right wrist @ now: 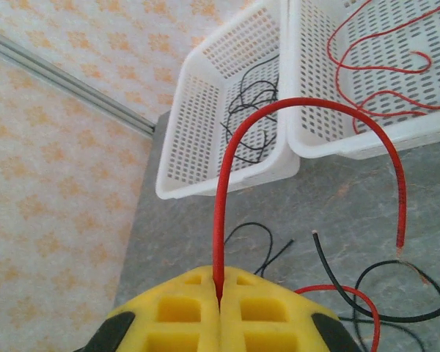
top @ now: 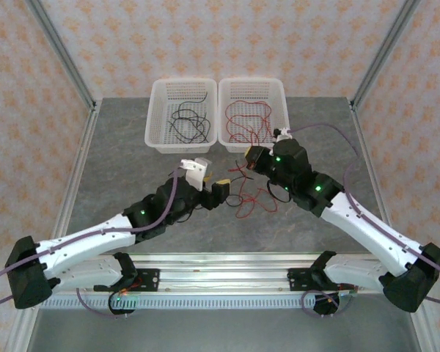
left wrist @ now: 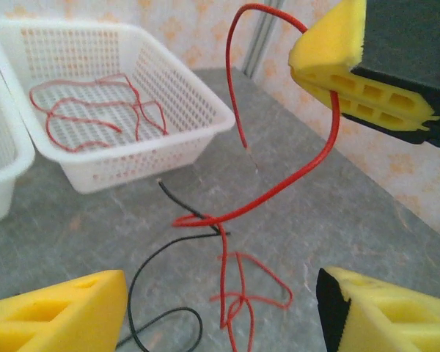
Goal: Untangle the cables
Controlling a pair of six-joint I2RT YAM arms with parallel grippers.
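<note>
The left gripper (top: pixel 207 177), jaws spread and empty, faces the knot of red and black cables (top: pixel 253 199) lying on the table (top: pixel 125 154) just to its right, from which one red cable (right wrist: pixel 301 101) arches up into the nearer right gripper (top: pixel 251 156), pinched tight short of its end.

Red cable (right wrist: pixel 218 220) end hanging free from right end effector (right wrist: pixel 220 301)
</note>
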